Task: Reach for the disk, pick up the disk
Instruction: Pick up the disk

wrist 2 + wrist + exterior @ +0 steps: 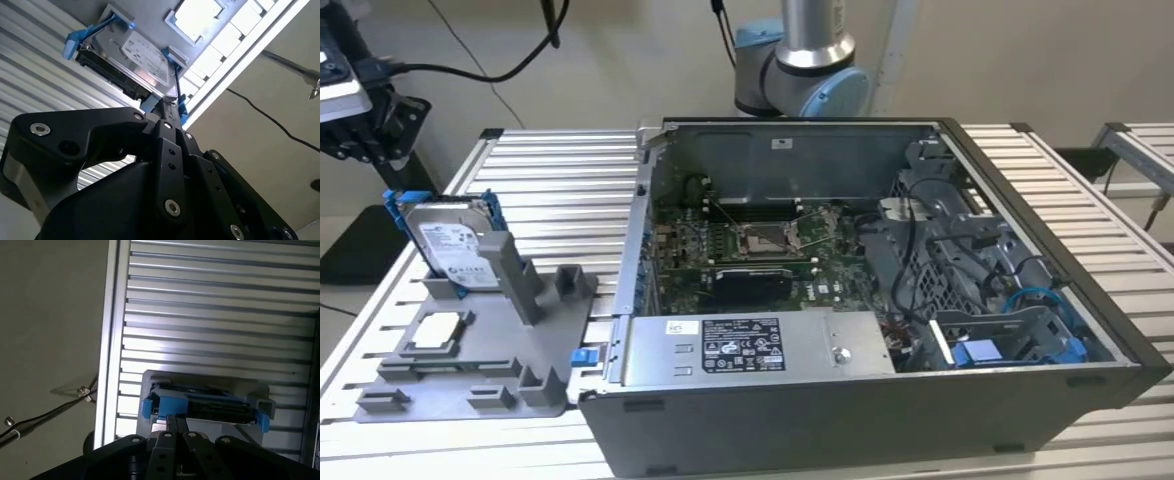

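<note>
Claw: in the second wrist view the gripper [169, 102] has its two fingers pressed together at the tips, and nothing is between them.
Claw and disk: in both wrist views the finger tips point toward the disk. I cannot tell whether they touch it.
Disk: the disk [451, 240] stands upright on one edge in the grey holder [480, 375], at the exterior view's left. Its white label faces the camera and a blue frame goes around it.
Holder: it lies on the slatted metal table [560, 170], just beside the computer case.
Chip: a small flat silver chip [438, 330] lies in a pocket of the same holder, near the disk but apart from it.
Computer case: the open computer case [881, 430] is in the middle of the table, with its boards and cables in sight.
Arm: the robot arm [801, 70] rises behind the case.
</note>
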Available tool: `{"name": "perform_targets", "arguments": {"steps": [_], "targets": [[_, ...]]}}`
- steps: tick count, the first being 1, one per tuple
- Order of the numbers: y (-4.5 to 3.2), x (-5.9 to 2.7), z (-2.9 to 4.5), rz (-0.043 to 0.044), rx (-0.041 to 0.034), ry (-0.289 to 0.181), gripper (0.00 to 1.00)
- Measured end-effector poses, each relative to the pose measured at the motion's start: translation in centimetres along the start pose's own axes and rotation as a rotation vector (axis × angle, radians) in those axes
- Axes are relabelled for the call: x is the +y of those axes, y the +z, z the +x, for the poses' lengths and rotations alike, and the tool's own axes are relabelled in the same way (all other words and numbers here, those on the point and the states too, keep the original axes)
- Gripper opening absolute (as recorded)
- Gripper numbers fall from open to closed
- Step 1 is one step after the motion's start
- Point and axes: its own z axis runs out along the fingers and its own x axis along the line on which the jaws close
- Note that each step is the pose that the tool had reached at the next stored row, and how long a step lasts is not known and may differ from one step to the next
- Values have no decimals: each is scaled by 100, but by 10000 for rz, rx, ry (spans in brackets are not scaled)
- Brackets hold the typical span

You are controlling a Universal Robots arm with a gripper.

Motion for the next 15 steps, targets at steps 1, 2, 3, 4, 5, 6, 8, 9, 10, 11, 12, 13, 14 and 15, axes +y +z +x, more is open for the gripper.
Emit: {"name": "perform_targets", "arguments": {"steps": [1, 2, 3, 4, 5, 6, 8, 9, 10, 11, 12, 13, 14, 15], "targets": [[0, 0, 0, -1, 5, -145, 0], [1, 0, 0, -1, 10, -292, 0], [0, 0, 0, 0, 16, -432, 0], [0, 0, 0, 0, 23, -601, 0], [0, 0, 0, 0, 29, -754, 0], [0, -1, 0, 0, 35, -914, 0], [0, 0, 0, 0, 47, -1242, 0], [0, 0, 0, 0, 54, -1425, 0], [0, 0, 0, 0, 61, -1600, 0], [0, 0, 0, 0, 67, -1776, 0], [0, -1, -1, 0, 74, -1948, 0], [0, -1, -1, 0, 81, -2115, 0], [0, 0, 0, -1, 87, -2294, 0], [0, 0, 0, -1, 94, -2474, 0]]}}
